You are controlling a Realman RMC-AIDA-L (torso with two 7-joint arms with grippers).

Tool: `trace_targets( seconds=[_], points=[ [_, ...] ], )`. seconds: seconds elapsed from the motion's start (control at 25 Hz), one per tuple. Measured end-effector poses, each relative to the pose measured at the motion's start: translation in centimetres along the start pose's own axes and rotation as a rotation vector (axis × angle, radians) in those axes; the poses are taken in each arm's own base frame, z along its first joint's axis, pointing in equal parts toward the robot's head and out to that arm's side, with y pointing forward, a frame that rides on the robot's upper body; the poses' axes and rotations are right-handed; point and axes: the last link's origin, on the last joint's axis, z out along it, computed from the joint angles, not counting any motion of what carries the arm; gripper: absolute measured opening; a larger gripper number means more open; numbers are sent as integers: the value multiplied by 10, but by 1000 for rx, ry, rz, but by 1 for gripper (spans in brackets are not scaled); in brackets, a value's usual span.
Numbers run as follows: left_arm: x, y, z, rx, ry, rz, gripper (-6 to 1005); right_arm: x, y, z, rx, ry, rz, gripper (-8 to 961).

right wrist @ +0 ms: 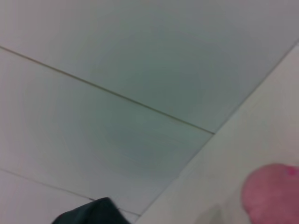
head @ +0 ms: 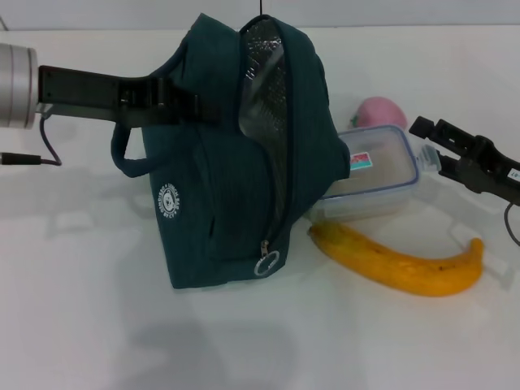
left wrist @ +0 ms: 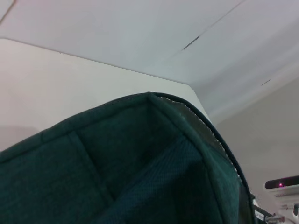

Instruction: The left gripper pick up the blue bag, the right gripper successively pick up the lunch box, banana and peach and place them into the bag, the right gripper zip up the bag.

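Three items wait outside the blue bag (head: pixel 219 187): lunch box (head: pixel 374 175) touching its right side, banana (head: pixel 402 262) nearer, peach (head: pixel 380 112) farther. In the head view the left gripper (head: pixel 191 104), pinching the bag's handle, holds it tipped, mouth unzipped; right gripper (head: pixel 435 140), fingers spread, sits just right of the lunch box. Straddle the box's short sides squarely before closing. Left wrist view: only the bag (left wrist: pixel 140 172). Right wrist view: peach (right wrist: pixel 273 193), bag corner (right wrist: pixel 88 212).
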Motion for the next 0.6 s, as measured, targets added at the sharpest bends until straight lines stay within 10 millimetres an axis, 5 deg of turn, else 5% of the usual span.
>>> trace_targets(
  seconds=[0.6],
  points=[
    [0,-1,-2,4,2,6,48,3,-8,7,62,13,4,838]
  ],
)
